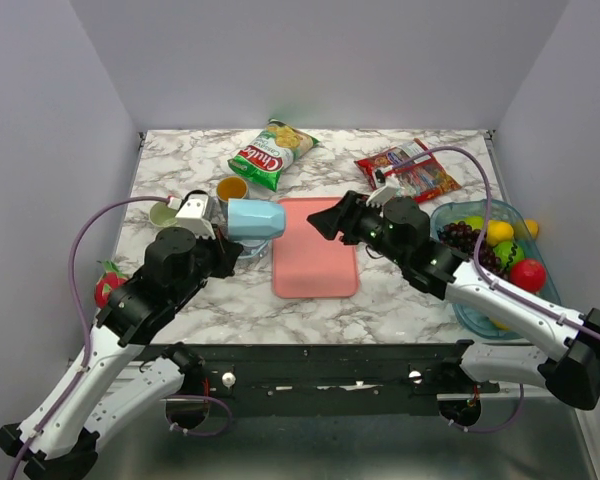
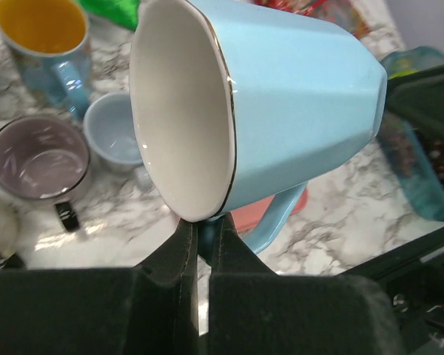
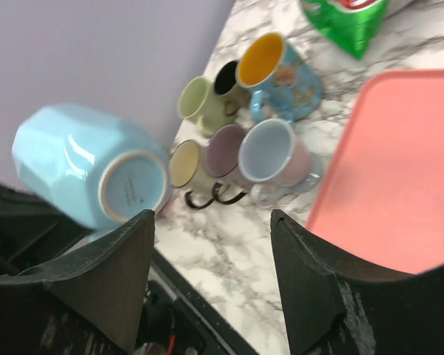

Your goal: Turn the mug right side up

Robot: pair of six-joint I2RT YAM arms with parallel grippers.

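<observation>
Where the left jaws meet: the left gripper (image 2: 203,238) is pinched tight at the bottom edge of the light blue mug (image 2: 281,111), right beside its handle (image 2: 281,214); whether rim or handle lies between the fingers cannot be made out.
Right jaws: the right gripper (image 3: 211,222) stands spread wide, with nothing between the fingers and touching nothing.
Mug pose: on its side, with the mouth facing back at the left wrist, the base turned towards the right gripper and the handle underneath.
Mug place: raised off the marble table (image 1: 230,300), between the cluster of cups and the pink tray (image 1: 315,255), by the tray's far left corner.
Gap between arms: the right gripper hangs over the tray, near the mug's base but apart from it.
Cups at left: a blue mug with a yellow inside (image 2: 41,33), a purple mug (image 2: 37,159), a small pale blue cup (image 2: 115,137), a green cup (image 3: 194,98), a dark-lined cup (image 3: 226,78) and a cream cup (image 3: 185,164), all mouths up and close together.
Far side: a green chip bag (image 1: 272,150) left of centre and a red snack packet (image 1: 410,170) to the right.
Right edge: a blue basket (image 1: 448,212) holding grapes (image 1: 462,235), a lemon (image 1: 499,232) and a red fruit (image 1: 528,274).
</observation>
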